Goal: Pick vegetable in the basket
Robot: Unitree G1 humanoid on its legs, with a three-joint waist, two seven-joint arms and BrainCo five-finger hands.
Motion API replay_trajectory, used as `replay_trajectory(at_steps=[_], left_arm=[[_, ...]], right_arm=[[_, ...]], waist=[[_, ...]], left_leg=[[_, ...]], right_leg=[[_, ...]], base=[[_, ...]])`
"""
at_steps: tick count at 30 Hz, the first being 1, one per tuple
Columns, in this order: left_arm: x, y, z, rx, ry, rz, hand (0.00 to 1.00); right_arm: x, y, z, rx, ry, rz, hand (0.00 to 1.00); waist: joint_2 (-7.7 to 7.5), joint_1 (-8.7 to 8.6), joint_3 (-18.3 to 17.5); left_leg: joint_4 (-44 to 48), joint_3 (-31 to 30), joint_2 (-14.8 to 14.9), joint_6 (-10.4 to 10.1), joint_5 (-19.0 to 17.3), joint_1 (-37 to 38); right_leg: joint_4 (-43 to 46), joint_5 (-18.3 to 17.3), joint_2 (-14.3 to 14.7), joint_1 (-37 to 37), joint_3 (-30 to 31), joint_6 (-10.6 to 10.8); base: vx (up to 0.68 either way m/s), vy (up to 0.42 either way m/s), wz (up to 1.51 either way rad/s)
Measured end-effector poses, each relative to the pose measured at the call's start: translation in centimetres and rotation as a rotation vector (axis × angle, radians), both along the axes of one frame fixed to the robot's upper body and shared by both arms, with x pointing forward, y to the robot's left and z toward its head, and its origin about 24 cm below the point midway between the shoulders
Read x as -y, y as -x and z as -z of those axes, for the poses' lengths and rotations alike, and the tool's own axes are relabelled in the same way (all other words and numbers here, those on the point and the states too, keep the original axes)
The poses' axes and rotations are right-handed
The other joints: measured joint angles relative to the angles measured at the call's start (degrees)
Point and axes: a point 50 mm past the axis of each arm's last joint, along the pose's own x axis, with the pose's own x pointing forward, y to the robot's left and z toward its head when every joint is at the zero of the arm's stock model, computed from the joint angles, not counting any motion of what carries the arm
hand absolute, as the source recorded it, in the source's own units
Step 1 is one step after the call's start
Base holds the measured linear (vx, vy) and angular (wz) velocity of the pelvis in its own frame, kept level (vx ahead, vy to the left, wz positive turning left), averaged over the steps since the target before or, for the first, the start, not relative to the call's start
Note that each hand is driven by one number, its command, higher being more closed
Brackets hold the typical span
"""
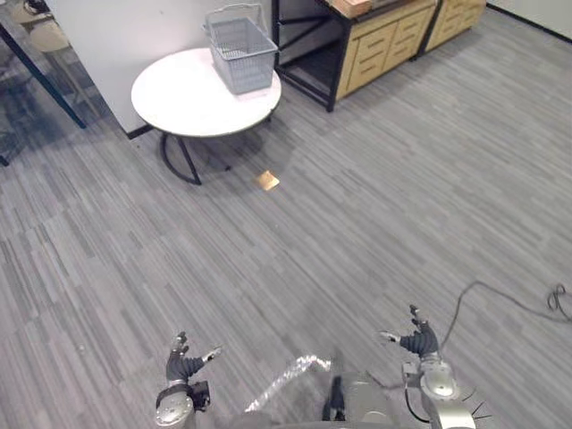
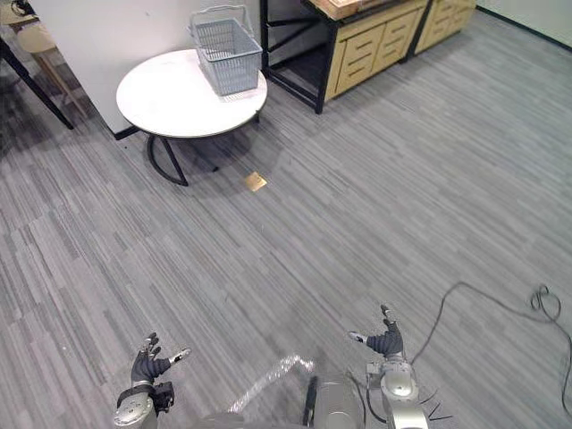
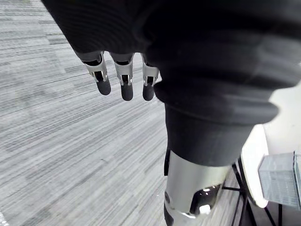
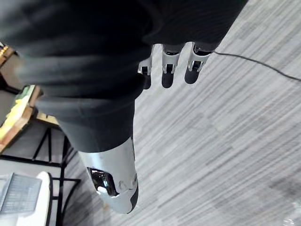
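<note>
Basket (image 1: 241, 49), grey mesh, sits on round white table (image 1: 179, 98) at 11 o'clock, mouth up, long axis roughly 11-to-5. Left hand (image 1: 181, 365) at 7 o'clock, right hand (image 1: 420, 341) at 5 o'clock: fingers loosely spread over floor (image 1: 357, 197), grasping nothing

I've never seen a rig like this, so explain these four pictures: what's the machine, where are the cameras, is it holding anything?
It is a humanoid robot. Two pictures come from cameras in its head, looking down at the floor; two from its wrists, looking along each hand. The left hand and right hand are open and hold nothing. Ahead stands a round white table with a grey basket on it, and a wooden cabinet to its right.
</note>
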Motion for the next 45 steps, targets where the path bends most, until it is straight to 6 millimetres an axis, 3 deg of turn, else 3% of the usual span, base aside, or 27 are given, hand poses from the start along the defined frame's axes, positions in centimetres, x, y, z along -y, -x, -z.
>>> replay_trajectory(at_steps=[1, 2, 3, 4, 5, 7, 8, 9, 11, 14, 15, 18, 20, 21, 24, 25, 26, 27, 28, 30, 34, 36, 38, 39, 41, 43, 45], left_arm=[[0.0, -0.3, -0.1, 0.007, -0.001, 0.002, 0.00], [-0.3, -0.1, -0.1, 0.002, -0.009, 0.001, 0.00], [-0.4, 0.4, 0.2, -0.016, -0.012, -0.003, 0.00], [0.2, 0.1, 0.4, -0.019, 0.008, -0.003, 0.00], [0.7, -0.7, 0.3, -0.005, 0.021, 0.007, 0.00], [1.3, -0.6, 0.5, -0.006, 0.043, -0.001, 0.00], [1.9, -0.2, 0.7, -0.011, 0.063, -0.008, 0.00], [1.9, -0.2, 0.7, -0.008, 0.064, -0.011, 0.00], [1.8, 0.0, 0.8, -0.012, 0.063, -0.016, 0.00], [1.7, 0.1, 0.7, -0.005, 0.075, -0.031, 0.00], [1.7, 0.0, 0.6, -0.002, 0.075, -0.031, 0.00], [1.6, 0.8, 0.9, -0.021, 0.074, -0.037, 0.00], [1.3, 1.1, 0.9, -0.023, 0.067, -0.043, 0.00], [1.0, 1.5, 1.0, -0.033, 0.059, -0.053, 0.00], [1.9, 0.8, 0.7, -0.005, 0.078, -0.039, 0.00], [1.8, 1.0, 0.8, -0.014, 0.074, -0.038, 0.00], [1.6, 1.4, 1.0, -0.032, 0.065, -0.034, 0.00], [1.5, 1.5, 1.0, -0.040, 0.057, -0.028, 0.00], [1.3, 1.8, 1.1, -0.055, 0.036, -0.010, 0.00], [1.3, 1.9, 1.2, -0.068, 0.021, 0.023, 0.00], [1.2, 1.4, 1.3, -0.078, 0.004, 0.045, 0.00], [1.3, 1.6, 1.7, -0.114, -0.022, 0.094, 0.00], [1.3, 2.8, 2.2, -0.154, -0.032, 0.106, 0.00], [2.2, 3.1, 2.7, -0.180, -0.016, 0.128, 0.00], [2.8, 3.7, 3.1, -0.206, -0.011, 0.159, 0.00], [3.3, 4.2, 3.6, -0.235, 0.002, 0.177, 0.00], [3.2, 4.1, 3.4, -0.224, 0.000, 0.173, 0.00]], right_arm=[[0.0, 0.1, 0.0, -0.004, 0.004, -0.006, 0.00], [-0.3, 0.4, 0.2, -0.016, 0.005, -0.020, 0.00], [-0.4, 0.9, 0.4, -0.027, 0.005, -0.027, 0.00], [-0.1, 0.6, 0.2, -0.025, 0.013, -0.024, 0.00], [-0.3, -0.1, 0.0, -0.009, 0.006, -0.020, 0.00], [-0.9, -0.9, -0.5, 0.012, 0.003, -0.052, 0.00], [-1.2, -1.1, -0.8, 0.026, 0.005, -0.069, 0.00], [-1.7, -1.4, -1.0, 0.047, -0.005, -0.076, 0.00], [-2.1, -1.7, -1.4, 0.083, -0.013, -0.078, 0.00], [-2.0, -2.1, -1.8, 0.105, -0.004, -0.061, 0.00], [-1.8, -1.9, -1.6, 0.098, -0.006, -0.054, 0.00], [-1.4, -1.7, -1.6, 0.094, -0.005, -0.036, 0.00], [-1.1, -1.5, -1.4, 0.083, 0.003, -0.020, 0.00], [-1.4, -1.3, -1.2, 0.074, -0.004, -0.019, 0.00], [-1.0, -0.9, -1.0, 0.060, 0.010, -0.009, 0.00], [-1.2, -0.8, -0.9, 0.056, 0.010, -0.011, 0.00], [-1.4, -0.8, -0.9, 0.053, 0.008, -0.015, 0.00], [-1.5, -0.9, -0.9, 0.052, 0.012, -0.020, 0.00], [-1.8, -1.2, -1.0, 0.057, 0.027, -0.040, 0.00], [-2.4, -1.6, -1.5, 0.082, 0.046, -0.072, 0.00], [-3.3, -3.5, -4.1, 0.203, 0.091, -0.119, 0.00], [-3.9, -4.5, -5.3, 0.259, 0.127, -0.144, 0.00], [-4.5, -4.9, -6.8, 0.325, 0.153, -0.176, 0.00], [-4.3, -5.5, -7.9, 0.366, 0.198, -0.199, 0.00], [-4.7, -6.2, -9.0, 0.411, 0.249, -0.239, 0.00], [-5.2, -6.9, -10.5, 0.474, 0.339, -0.281, 0.00], [-6.2, -7.5, -11.5, 0.527, 0.379, -0.311, 0.00]], waist=[[-0.33, 0.04, 0.2], [-1.07, 0.33, 0.0], [-2.53, -0.23, -0.5], [-0.32, -0.32, -0.1], [1.00, -0.82, 0.8], [0.91, -0.91, 1.0], [1.16, -0.45, 1.4], [1.32, 0.21, 1.7], [0.23, 1.54, 2.2], [-1.35, 3.55, 3.2], [-1.93, 3.87, 3.6], [-2.57, 4.91, 3.9], [-2.24, 5.59, 3.7], [-3.65, 6.38, 2.5], [-5.68, 6.48, 1.4], [-5.99, 6.37, 1.5], [-6.20, 5.92, 1.5], [-6.25, 5.64, 1.5], [-6.22, 4.78, 1.5], [-5.56, 3.41, 1.2], [-5.25, 2.22, 1.5], [-5.79, 1.81, 1.3], [-8.46, 1.86, -0.3], [-5.64, 1.68, -0.4], [-3.30, 1.94, -1.2], [-1.98, 2.13, -0.6], [-1.74, 3.67, -0.4]], left_leg=[[0.2, -0.1, 0.2, -1.1, 0.0, 1.0], [1.0, -0.4, 0.0, -3.1, -0.8, 3.0], [3.2, -2.1, -0.1, -5.1, -1.9, 5.1], [4.8, -2.4, 1.5, -5.4, -1.9, 5.0], [10.1, -2.6, 2.6, -11.7, 2.3, 2.7], [22.1, -1.9, 1.8, -12.5, 18.0, -2.8], [33.6, -0.1, 3.8, -12.1, 24.9, -7.0], [46.4, 4.5, 7.5, -8.9, 21.9, -12.2], [55.9, 8.7, 10.4, -4.0, 16.9, -18.5], [50.0, 12.7, 10.1, -4.1, 10.3, -30.9], [41.0, 14.5, 8.7, -4.0, 9.1, -33.8], [12.0, 15.8, 3.0, -5.2, 12.8, -35.7], [2.9, 15.4, 1.5, -1.7, 20.6, -35.0], [2.6, 15.7, -0.2, 1.0, 25.5, -34.4], [5.1, 16.1, -3.8, 4.2, 21.3, -32.3], [5.4, 15.9, -4.9, 4.5, 19.3, -29.9], [5.0, 15.2, -6.1, 5.0, 16.7, -25.8], [5.0, 14.9, -6.6, 5.2, 15.5, -23.8], [4.2, 13.3, -7.5, 5.7, 13.6, -19.1], [0.6, 10.3, -7.2, 5.6, 12.2, -11.2], [-2.6, 6.4, -5.0, 4.7, 11.2, -4.8], [-2.7, 5.5, -4.2, 1.1, 9.0, -1.6], [-1.9, 3.6, -5.1, -1.3, 4.1, 1.5], [0.0, 1.9, -2.8, -2.5, 1.9, 2.4], [7.1, 0.7, -0.2, -2.8, 2.0, -1.4], [27.2, 0.8, 3.4, -8.3, 5.3, -10.0], [35.3, 5.2, 6.5, -6.6, 4.2, -13.9]], right_leg=[[-5.6, 3.7, 0.5, -0.2, 0.3, -0.3], [-15.3, 11.7, 1.5, 0.0, 0.9, -1.6], [-16.8, 23.2, 1.1, 0.7, 2.1, -6.4], [-13.3, 21.0, 2.1, 0.1, 0.7, -7.9], [-8.7, 17.0, 1.9, -0.1, -0.3, -8.7], [-8.7, 12.6, 1.3, 4.1, -0.7, -9.0], [-13.7, 11.6, 2.0, 11.3, -0.6, -8.9], [-18.4, 11.2, 3.3, 18.3, -0.5, -9.4], [-23.6, 10.3, 4.2, 26.0, 0.0, -9.7], [-28.2, 7.6, 4.2, 34.3, 0.2, -9.4], [-28.8, 6.4, 3.9, 36.5, 0.3, -9.3], [-30.0, 2.3, 2.9, 41.8, 1.8, -7.1], [-31.1, -0.3, 3.0, 44.7, 4.1, -5.2], [-30.3, -2.0, 1.2, 45.6, 5.4, -3.6], [-14.5, -4.1, -4.0, 40.6, 6.3, -0.1], [-4.1, -3.2, -5.2, 37.7, 6.2, 2.6], [10.9, 1.1, -7.7, 32.9, 6.3, 9.1], [17.6, 1.3, -8.7, 30.8, 6.1, 9.4], [27.3, -0.8, -10.2, 27.4, 5.2, 5.4], [29.4, -3.6, -10.8, 21.5, 2.4, 1.3], [9.7, -3.7, -6.9, 10.8, 2.2, 0.4], [-17.1, 7.0, -3.6, 11.3, 6.7, 1.0], [-21.0, 17.1, -4.0, 11.1, 9.9, -0.1], [-16.9, 18.6, -2.1, 11.0, 8.6, -0.3], [-17.1, 16.4, -0.7, 12.0, 6.3, -1.4], [-20.5, 14.7, 0.4, 17.9, 3.6, -2.6], [-23.3, 13.2, 1.3, 23.3, 2.8, -3.4]], base=[[0.79, -0.103, 0.51], [0.92, -0.158, 0.55], [0.79, -0.143, 0.50], [0.74, -0.157, 0.55], [0.68, -0.170, 0.37], [0.78, -0.228, 0.35], [0.72, -0.213, 0.29], [0.69, -0.208, 0.20], [0.56, -0.184, 0.09], [0.58, -0.124, 0.04], [0.50, -0.027, -0.09], [0.53, 0.052, -0.29], [0.56, 0.150, -0.56], [0.62, 0.197, -0.34], [0.71, 0.225, 0.01], [0.61, 0.210, 0.23], [0.48, 0.155, 0.26], [0.60, 0.164, 0.46], [0.59, 0.111, 0.53], [0.65, 0.069, 0.64], [0.53, -0.069, 0.62], [0.54, -0.178, 0.69], [0.57, -0.255, 0.68], [0.57, -0.264, 0.64], [0.51, -0.260, 0.50], [0.53, -0.303, 0.68], [0.36, -0.172, 0.24]])
